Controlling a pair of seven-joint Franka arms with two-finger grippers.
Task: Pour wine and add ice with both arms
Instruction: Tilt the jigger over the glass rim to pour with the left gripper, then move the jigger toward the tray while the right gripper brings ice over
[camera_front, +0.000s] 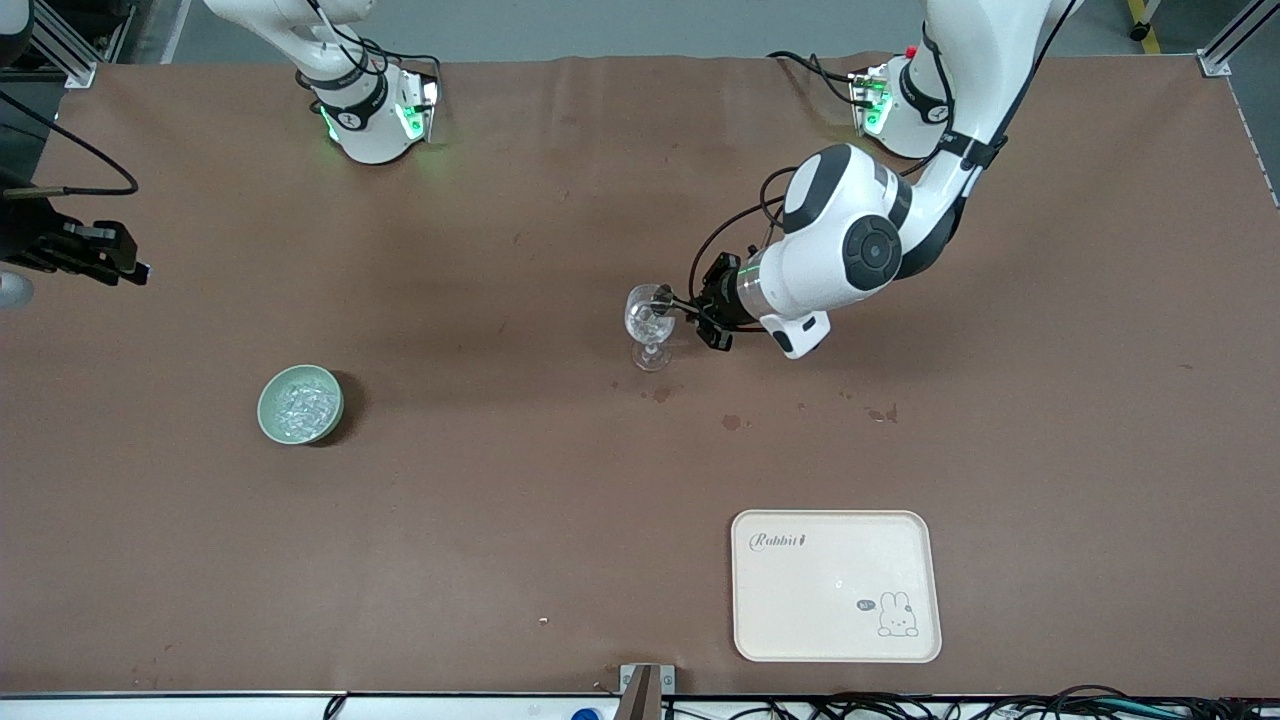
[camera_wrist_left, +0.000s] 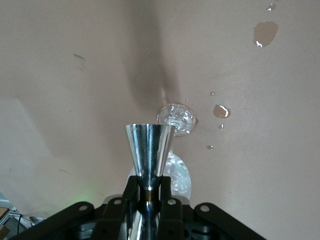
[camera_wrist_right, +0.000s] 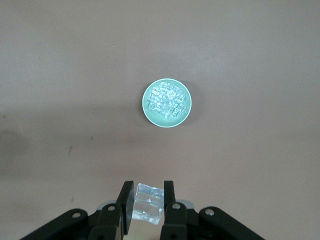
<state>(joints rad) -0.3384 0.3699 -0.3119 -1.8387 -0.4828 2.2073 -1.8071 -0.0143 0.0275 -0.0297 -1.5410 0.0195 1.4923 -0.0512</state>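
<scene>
The brown worktop (camera_front: 500, 520) is carrying a cream tray (camera_front: 836, 585) near the front camera. The left gripper (camera_front: 690, 305) is clamping a tilted metal measuring cup (camera_wrist_left: 149, 150) over the wine glass (camera_front: 650, 325). The right gripper (camera_wrist_right: 145, 202) is pinching an ice cube (camera_wrist_right: 146, 207) above the worktop, with the green bowl (camera_front: 300, 403) of ice (camera_wrist_right: 166, 100) sitting below.

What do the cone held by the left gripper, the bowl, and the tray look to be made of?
The cone, clamped in the left gripper over the wine glass, looks like polished metal: mirror-bright with sharp reflections. The bowl holding ice seems glazed ceramic, pale green and smooth, though plastic is possible. The tray looks like matte cream plastic or melamine with a printed rabbit.
</scene>
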